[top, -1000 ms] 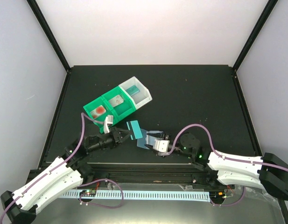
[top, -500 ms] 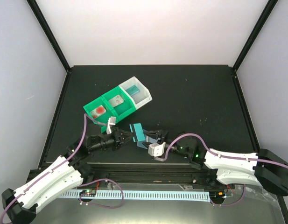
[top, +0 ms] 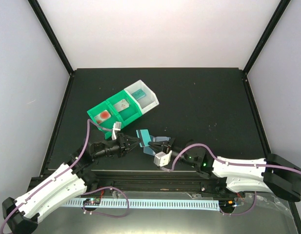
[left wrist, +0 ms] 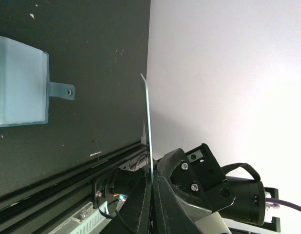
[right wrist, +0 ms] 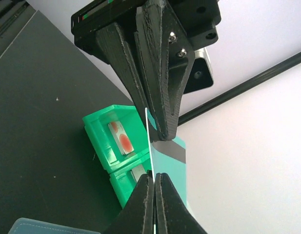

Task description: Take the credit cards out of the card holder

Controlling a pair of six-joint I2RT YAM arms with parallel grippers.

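The teal credit card point(top: 142, 135) is held upright above the table by both grippers. My left gripper point(top: 135, 142) is shut on one edge of it; in the left wrist view the card point(left wrist: 147, 122) shows edge-on, rising from my fingers point(left wrist: 151, 187). My right gripper point(top: 150, 143) is shut on the same card point(right wrist: 170, 165), its fingertips point(right wrist: 153, 178) just below the left gripper's point(right wrist: 162, 124). The slate-blue card holder point(top: 151, 149) lies on the table under the right gripper and also shows in the left wrist view point(left wrist: 18, 87). A pale blue-and-white card lies in the white tray.
Two joined green trays point(top: 113, 111) and a white tray point(top: 143, 95) stand just behind the grippers; the green ones also show in the right wrist view point(right wrist: 113, 146). The table's front rail point(left wrist: 67, 170) runs close below the left gripper.
My right gripper has moved left from over the card holder to the teal card and closed on it. My left gripper kept hold of the card and shifted slightly right.
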